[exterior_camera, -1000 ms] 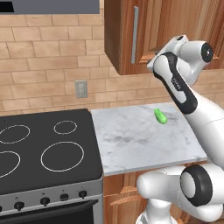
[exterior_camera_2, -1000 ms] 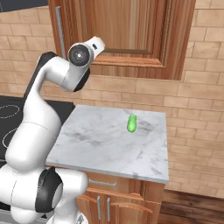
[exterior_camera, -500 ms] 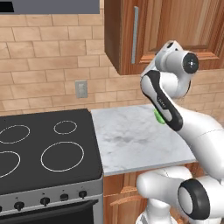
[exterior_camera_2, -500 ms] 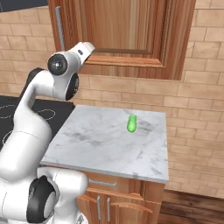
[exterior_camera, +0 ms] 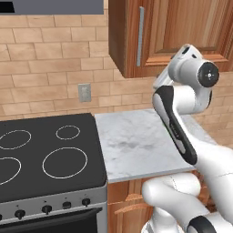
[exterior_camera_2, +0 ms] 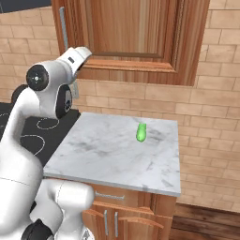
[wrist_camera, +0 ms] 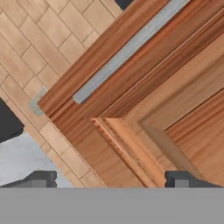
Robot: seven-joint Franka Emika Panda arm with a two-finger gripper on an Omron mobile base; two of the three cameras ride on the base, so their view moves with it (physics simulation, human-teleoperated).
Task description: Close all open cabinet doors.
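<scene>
My gripper (wrist_camera: 110,178) jaws wide and empty before the cabinet door (wrist_camera: 144,100), silver handle (exterior_camera: 140,36) nearby, green vegetable (exterior_camera_2: 141,132) on marble counter (exterior_camera_2: 117,154), stove (exterior_camera: 45,154) beside, brick wall (exterior_camera: 54,73)

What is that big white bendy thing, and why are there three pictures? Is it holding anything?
It is a robot arm in a pretend computer kitchen. Two pictures come from cameras riding behind it, one on each side. The third comes from a camera on its hand, so it looks tilted. At the bottom of that picture you see two dark fingertips of the gripper, spread apart and holding nothing. The hand points at a brown wooden cabinet door with a long silver handle. Below are a grey marble counter with a small green thing on it, and a black stove.
</scene>
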